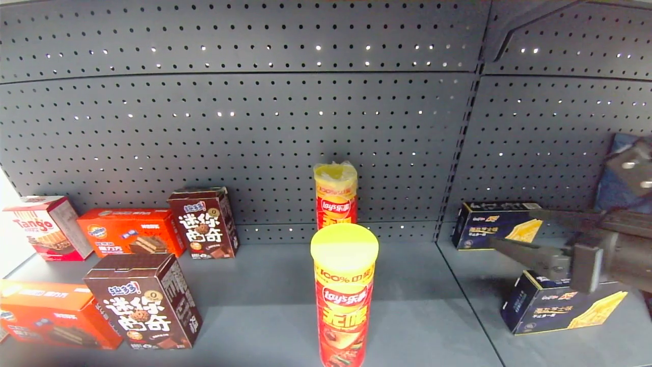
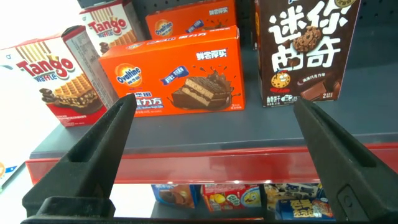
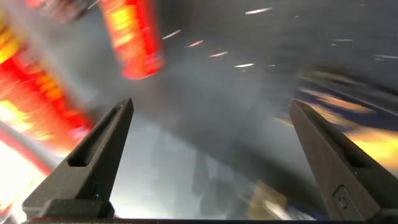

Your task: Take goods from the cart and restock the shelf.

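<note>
Two red chip cans with yellow lids stand mid-shelf, one at the front (image 1: 344, 295) and one behind it (image 1: 335, 201) near the pegboard. My right gripper (image 1: 512, 228) hovers open and holds nothing, over the shelf's right part between two dark blue boxes (image 1: 496, 224) (image 1: 560, 303). The right wrist view is blurred: the open right gripper (image 3: 211, 104) faces bare shelf floor, with a red can (image 3: 134, 37) beyond. My left gripper (image 2: 214, 102) is open with nothing in it, in front of the shelf edge, facing an orange box (image 2: 177, 74).
Snack boxes fill the shelf's left part: a Tango box (image 1: 48, 227), orange boxes (image 1: 130, 238) (image 1: 46, 313) and brown boxes (image 1: 204, 229) (image 1: 145, 300). A red edge strip (image 2: 186, 168) fronts the shelf, with goods on a lower shelf (image 2: 242, 199). Bare floor lies between the cans and the blue boxes.
</note>
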Tool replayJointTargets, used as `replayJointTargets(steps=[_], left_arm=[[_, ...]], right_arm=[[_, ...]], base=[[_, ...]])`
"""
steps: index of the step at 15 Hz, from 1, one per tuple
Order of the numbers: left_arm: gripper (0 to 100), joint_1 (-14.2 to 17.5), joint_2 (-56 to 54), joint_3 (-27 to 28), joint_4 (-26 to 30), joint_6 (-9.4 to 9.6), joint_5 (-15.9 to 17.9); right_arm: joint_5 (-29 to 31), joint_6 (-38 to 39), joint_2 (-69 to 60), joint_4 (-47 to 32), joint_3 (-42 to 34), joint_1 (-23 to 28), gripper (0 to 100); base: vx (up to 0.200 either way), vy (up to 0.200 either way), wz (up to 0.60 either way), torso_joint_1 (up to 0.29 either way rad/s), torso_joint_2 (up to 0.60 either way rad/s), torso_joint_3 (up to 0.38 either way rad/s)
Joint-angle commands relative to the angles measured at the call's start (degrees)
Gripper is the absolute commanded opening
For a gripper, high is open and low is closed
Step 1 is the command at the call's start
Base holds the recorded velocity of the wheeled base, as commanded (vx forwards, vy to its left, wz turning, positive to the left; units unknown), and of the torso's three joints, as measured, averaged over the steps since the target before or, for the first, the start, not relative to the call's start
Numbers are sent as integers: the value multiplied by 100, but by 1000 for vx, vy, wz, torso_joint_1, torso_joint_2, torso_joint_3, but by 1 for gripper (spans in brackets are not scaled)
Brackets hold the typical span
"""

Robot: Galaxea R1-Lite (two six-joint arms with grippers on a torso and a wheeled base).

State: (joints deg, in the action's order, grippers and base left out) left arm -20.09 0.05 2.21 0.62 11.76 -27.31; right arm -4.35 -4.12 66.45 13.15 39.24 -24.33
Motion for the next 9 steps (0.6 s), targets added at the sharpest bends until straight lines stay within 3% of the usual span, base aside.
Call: replayJointTargets(steps=[1, 4, 7, 9], left_arm=[[100, -4, -5, 8, -1, 1, -3], [100, 5, -5, 8, -1, 1, -3], [100, 5, -5, -1, -1, 1, -3], [100, -12, -5, 8, 8, 1, -3]], right_arm=[[347, 34, -2365, -6, -1305, 1352, 100], [1279, 166, -3920, -6, -2711, 2108, 100], [1314, 166, -5467, -287, -3669, 3075, 100], [1253, 175, -6109, -946, -3915, 3163, 100]], base=[[0, 0, 0, 0, 0, 0], [0, 0, 0, 0, 0, 0], [0, 0, 0, 0, 0, 0], [0, 0, 0, 0, 0, 0]])
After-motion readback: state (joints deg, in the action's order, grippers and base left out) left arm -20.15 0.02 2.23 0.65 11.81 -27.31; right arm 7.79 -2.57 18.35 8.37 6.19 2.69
